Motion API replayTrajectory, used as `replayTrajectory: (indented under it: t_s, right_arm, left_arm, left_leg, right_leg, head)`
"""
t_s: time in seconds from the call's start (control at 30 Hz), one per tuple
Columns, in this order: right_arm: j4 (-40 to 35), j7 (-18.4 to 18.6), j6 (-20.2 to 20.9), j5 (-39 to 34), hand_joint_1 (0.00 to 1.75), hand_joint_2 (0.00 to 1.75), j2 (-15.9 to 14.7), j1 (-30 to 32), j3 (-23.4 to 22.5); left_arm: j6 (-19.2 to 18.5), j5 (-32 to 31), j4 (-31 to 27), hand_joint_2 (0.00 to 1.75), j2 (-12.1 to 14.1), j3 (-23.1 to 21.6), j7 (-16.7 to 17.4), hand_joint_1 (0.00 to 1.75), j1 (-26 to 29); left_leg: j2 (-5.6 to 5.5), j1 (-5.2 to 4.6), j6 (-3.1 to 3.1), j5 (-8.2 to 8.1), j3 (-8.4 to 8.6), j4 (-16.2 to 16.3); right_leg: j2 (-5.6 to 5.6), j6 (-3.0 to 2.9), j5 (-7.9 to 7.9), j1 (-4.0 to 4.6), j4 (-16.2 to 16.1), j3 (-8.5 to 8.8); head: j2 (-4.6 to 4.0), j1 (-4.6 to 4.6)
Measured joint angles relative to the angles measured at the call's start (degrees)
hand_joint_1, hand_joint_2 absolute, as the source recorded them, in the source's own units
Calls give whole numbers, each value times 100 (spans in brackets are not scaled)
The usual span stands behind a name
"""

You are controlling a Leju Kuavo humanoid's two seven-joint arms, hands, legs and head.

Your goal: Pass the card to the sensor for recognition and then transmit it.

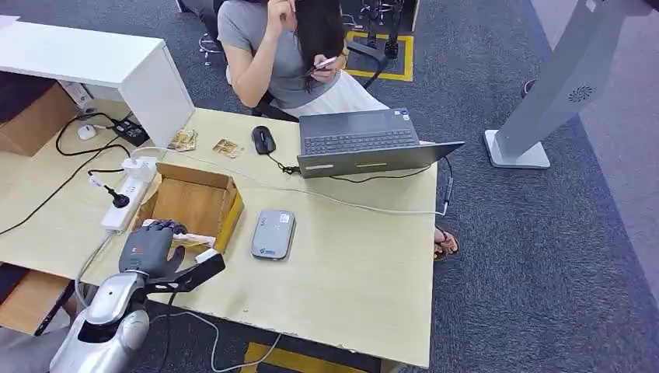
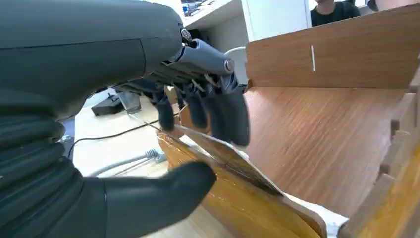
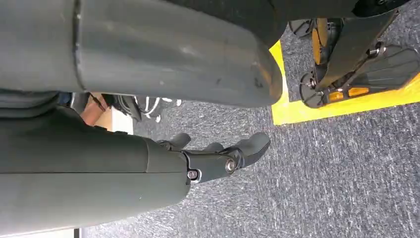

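My left hand [image 1: 151, 249] is at the near corner of an open wooden box [image 1: 194, 203]. In the left wrist view its dark fingers [image 2: 233, 116] curl down onto a brownish card [image 2: 233, 159] that leans on the rim of the box [image 2: 317, 134]. The thumb [image 2: 163, 191] lies outside the wall, below the card and apart from it. A grey card sensor [image 1: 273, 234] lies flat on the table just right of the box. My right hand [image 3: 218, 158] hangs over the grey carpet with loosely spread fingers and nothing in it.
A laptop [image 1: 365, 142] and a black mouse [image 1: 263, 140] sit at the table's far side, where a seated person [image 1: 287, 54] holds a phone. Two small cards [image 1: 203, 144] lie behind the box. A white power strip [image 1: 127, 194] with cables lies left of it.
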Motion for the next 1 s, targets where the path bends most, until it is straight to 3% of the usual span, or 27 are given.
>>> replayTrajectory:
  t_s: [0.73, 0.87, 1.0]
  right_arm:
    - [0, -37, 33, 37, 0, 0, -2, 0, 0]
    - [0, -129, 42, 92, 0, 0, -2, -1, 0]
    - [0, -151, 83, 289, 0, 0, -7, -31, 2]
  left_arm:
    - [184, 59, -2, 175, 0, 11, -100, 175, 70]
    - [344, 83, -6, 175, -2, 61, -249, 175, 99]
    - [236, -94, 90, 175, -59, -96, -389, 175, -1057]
  left_leg:
    - [0, 0, 0, 0, 0, 0]
    - [0, 0, 0, 0, 1, 0]
    - [-11, 0, 3, 19, -6, 3]
  right_leg:
    - [0, 0, 0, 0, 0, 0]
    - [0, 0, 0, 0, 0, 0]
    - [-12, 9, 16, 0, -1, -2]
  head:
    - [0, 0]
    - [-2, 0]
    - [0, 0]
